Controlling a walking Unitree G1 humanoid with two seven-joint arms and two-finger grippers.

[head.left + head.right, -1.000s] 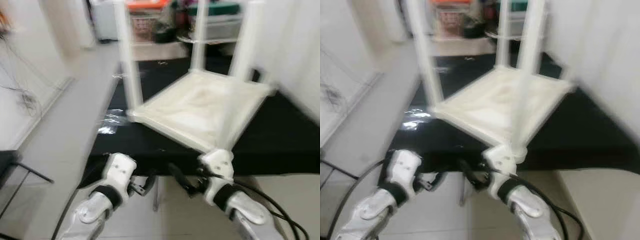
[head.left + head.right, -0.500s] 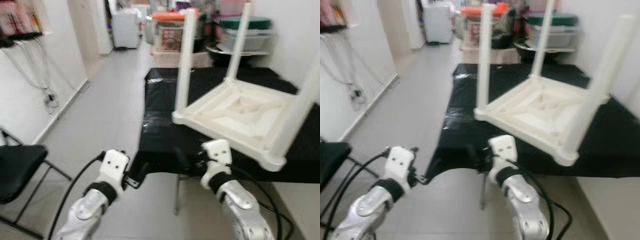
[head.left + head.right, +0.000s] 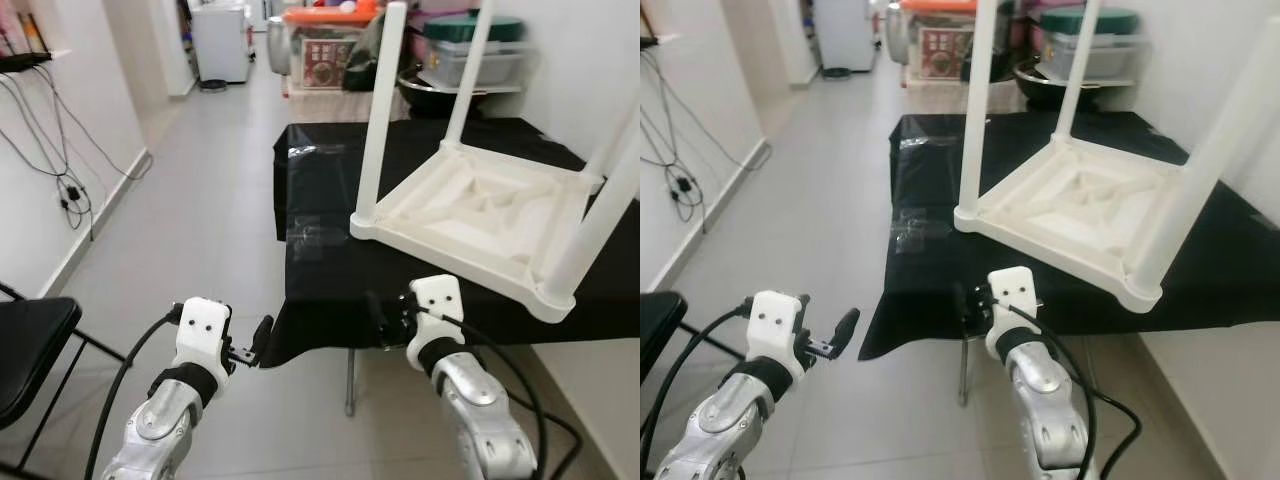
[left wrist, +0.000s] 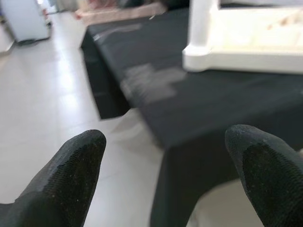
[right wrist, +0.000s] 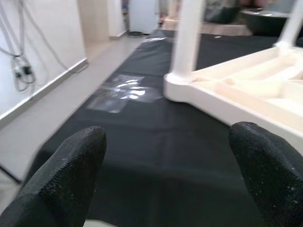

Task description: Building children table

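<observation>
The two eye views look from the head forward and down at a black-covered table [image 3: 330,270] towards 1 o'clock. Each wrist view looks along its own fingers, low and near the table edge. All four views share the upturned white table [image 3: 1080,215].

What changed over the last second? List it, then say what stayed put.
Mostly the camera swung: the whole picture shifted and the blur cleared, bringing more of the hallway floor and of the black chair into sight. The upturned white table still lies legs-up on the black cloth. The left gripper and right gripper remain low, open and empty.
</observation>
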